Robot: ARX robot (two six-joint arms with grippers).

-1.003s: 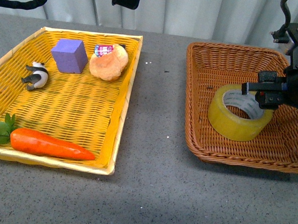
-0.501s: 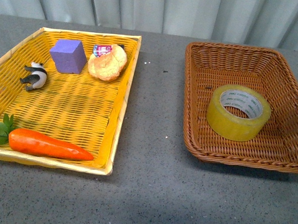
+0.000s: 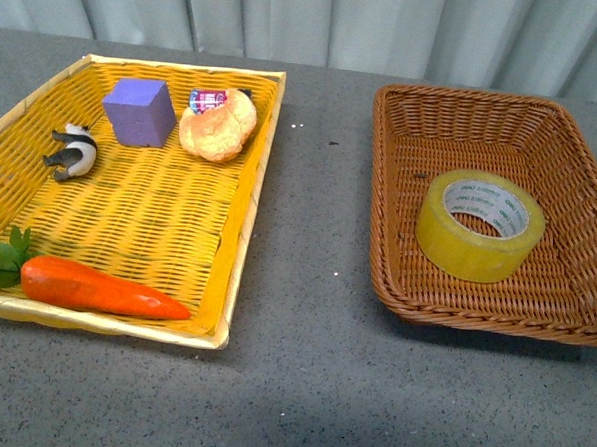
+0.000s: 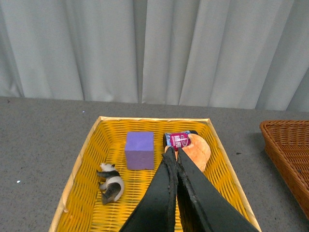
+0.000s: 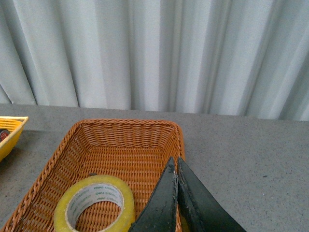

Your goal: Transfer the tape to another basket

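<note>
The tape (image 3: 480,225), a yellowish roll with a white printed core, lies flat in the brown wicker basket (image 3: 402,159) at the right. It also shows in the right wrist view (image 5: 94,207), inside the basket (image 5: 120,140). My right gripper (image 5: 175,162) is shut and empty, raised above the basket's rim, apart from the tape. My left gripper (image 4: 173,151) is shut and empty, held high over the yellow tray basket (image 4: 91,154). Neither gripper shows in the front view.
The yellow tray basket (image 3: 251,181) at the left holds a purple block (image 3: 139,110), a bread bun (image 3: 218,127), a small printed packet (image 3: 207,99), a toy panda (image 3: 72,152) and a carrot (image 3: 95,286). Grey tabletop (image 3: 315,284) lies between the baskets. A curtain hangs behind.
One second ago my right arm hung over the tape in the brown basket. It has since risen out of the front view. The tape stays in the basket.
</note>
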